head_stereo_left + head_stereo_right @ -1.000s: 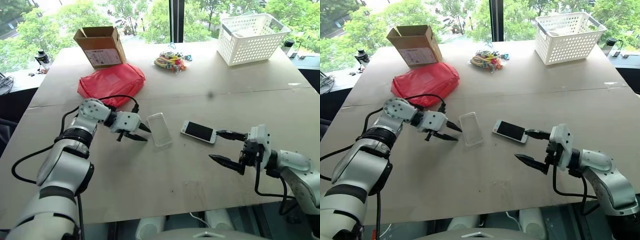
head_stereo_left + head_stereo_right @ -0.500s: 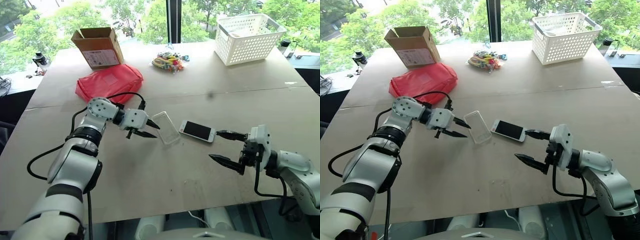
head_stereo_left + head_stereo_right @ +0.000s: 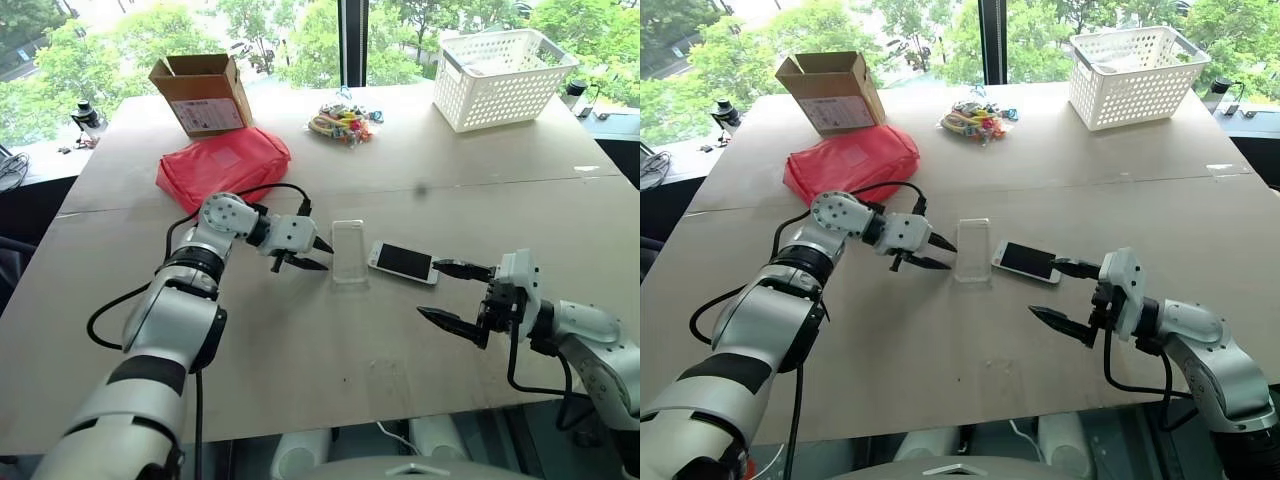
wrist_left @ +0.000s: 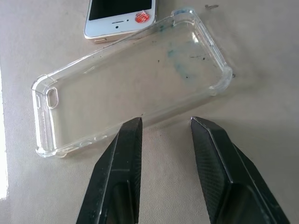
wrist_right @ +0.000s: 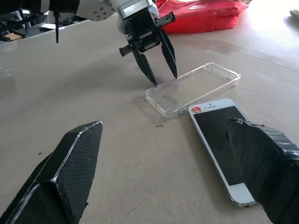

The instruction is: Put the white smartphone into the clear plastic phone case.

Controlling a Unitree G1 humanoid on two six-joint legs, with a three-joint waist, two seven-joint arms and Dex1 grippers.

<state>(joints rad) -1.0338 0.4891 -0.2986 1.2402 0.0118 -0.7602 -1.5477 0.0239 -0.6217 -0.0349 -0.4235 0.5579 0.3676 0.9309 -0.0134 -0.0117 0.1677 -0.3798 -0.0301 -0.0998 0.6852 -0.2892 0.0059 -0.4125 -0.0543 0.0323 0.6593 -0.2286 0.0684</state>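
Note:
The white smartphone (image 3: 403, 262) lies screen up on the table (image 3: 300, 350), near the middle. The clear plastic phone case (image 3: 348, 250) lies open side up just left of it, one corner almost at the phone's end (image 4: 119, 14). My left gripper (image 3: 322, 256) is open a little, with nothing between its fingers; its tips sit at the case's left long edge (image 4: 93, 140). To the right of the phone my right gripper (image 3: 430, 290) stands wide open and empty, with its far finger (image 5: 266, 158) close over the phone's near end.
A red pouch (image 3: 222, 165) lies behind my left arm, and a cardboard box (image 3: 202, 93) stands beyond it. A bundle of colourful small items (image 3: 343, 122) sits at the back middle. A white basket (image 3: 503, 75) stands at the back right.
My left gripper has moved right toward the phone. The case has slid right and turned before its tips, and lies close beside the phone. The right arm has stayed still.

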